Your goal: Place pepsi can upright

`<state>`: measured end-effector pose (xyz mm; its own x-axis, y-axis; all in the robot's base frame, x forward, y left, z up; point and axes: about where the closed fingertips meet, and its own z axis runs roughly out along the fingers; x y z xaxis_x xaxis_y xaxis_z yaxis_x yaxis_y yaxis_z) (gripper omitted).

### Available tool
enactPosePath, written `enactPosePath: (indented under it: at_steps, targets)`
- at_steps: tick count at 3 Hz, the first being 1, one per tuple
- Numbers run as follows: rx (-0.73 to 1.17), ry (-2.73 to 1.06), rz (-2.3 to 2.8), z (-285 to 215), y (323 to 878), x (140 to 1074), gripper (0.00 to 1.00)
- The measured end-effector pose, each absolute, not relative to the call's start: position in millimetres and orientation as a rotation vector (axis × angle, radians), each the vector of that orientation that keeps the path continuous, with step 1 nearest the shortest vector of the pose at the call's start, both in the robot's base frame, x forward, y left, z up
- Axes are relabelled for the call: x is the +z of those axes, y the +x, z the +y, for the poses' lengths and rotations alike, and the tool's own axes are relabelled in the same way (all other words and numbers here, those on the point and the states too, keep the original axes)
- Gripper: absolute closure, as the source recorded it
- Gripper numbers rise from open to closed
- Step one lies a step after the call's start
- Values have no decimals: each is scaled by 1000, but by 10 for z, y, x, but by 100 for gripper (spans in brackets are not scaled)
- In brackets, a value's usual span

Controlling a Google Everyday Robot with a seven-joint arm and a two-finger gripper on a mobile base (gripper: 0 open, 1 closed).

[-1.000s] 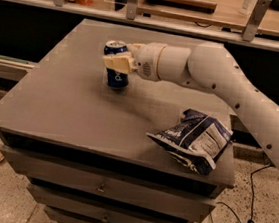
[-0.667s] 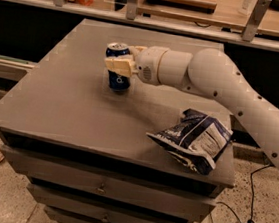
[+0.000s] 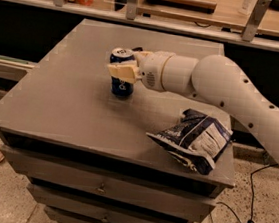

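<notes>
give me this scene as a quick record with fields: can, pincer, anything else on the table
can: small blue metal pepsi can, upright, base on the table top
pincer: pincer opening around the can's upper part, reaching in from the right of the view
surface: grey flat-topped drawer cabinet
other item: crinkled blue-and-white chip bag, lying near the front right corner, apart from the can
task status: can stands upright, released
</notes>
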<state>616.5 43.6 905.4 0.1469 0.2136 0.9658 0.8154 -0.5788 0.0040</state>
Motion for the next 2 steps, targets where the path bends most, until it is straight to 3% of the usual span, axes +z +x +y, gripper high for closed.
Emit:
enactPosePath:
  at_steps: [1,2]
  targets:
    - [-1446,-1939,-982,333,6079,9061,7]
    - [-1438,-1986,-983,214,5988,9086,0]
